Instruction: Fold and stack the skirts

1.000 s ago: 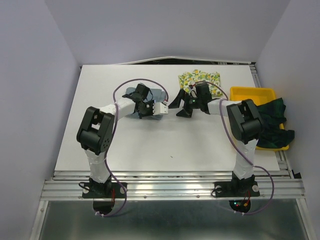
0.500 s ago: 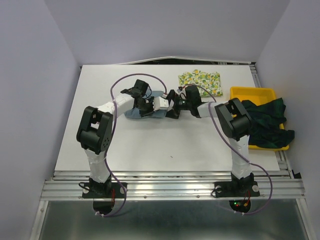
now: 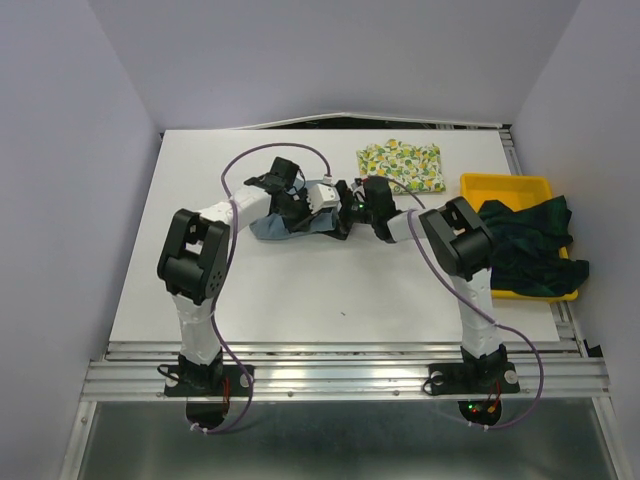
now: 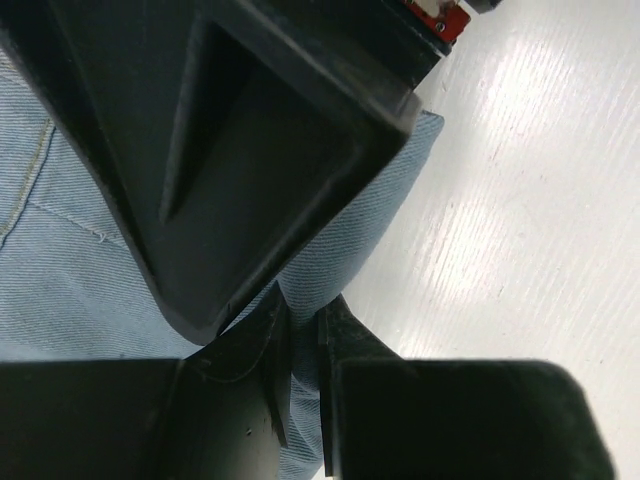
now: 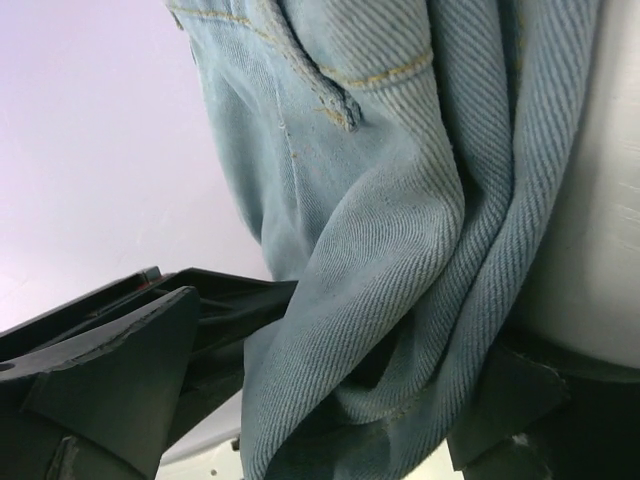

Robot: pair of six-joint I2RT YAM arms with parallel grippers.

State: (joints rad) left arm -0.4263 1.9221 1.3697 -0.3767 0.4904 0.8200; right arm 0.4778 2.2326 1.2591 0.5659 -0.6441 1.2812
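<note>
The light blue-grey skirt (image 3: 263, 229) lies bunched at the table's middle back. My left gripper (image 3: 296, 206) is over it, and in the left wrist view the gripper (image 4: 303, 370) is shut on a thin fold of the blue cloth (image 4: 60, 270). My right gripper (image 3: 346, 211) meets it from the right. In the right wrist view the gripper (image 5: 390, 345) has a thick bunch of the same skirt (image 5: 400, 200) between its open jaws. The lemon-print skirt (image 3: 400, 162) lies folded at the back. The dark plaid skirt (image 3: 532, 240) spills over the yellow tray (image 3: 505, 185).
The yellow tray stands at the table's right edge (image 3: 555, 310). Purple cables loop over both arms. Walls close in on the left, back and right. The two grippers are almost touching over the blue skirt.
My right gripper has moved left from beside the lemon skirt to the blue skirt and is starting to close. My left gripper shifted slightly right and back, and the skirt is more bunched.
</note>
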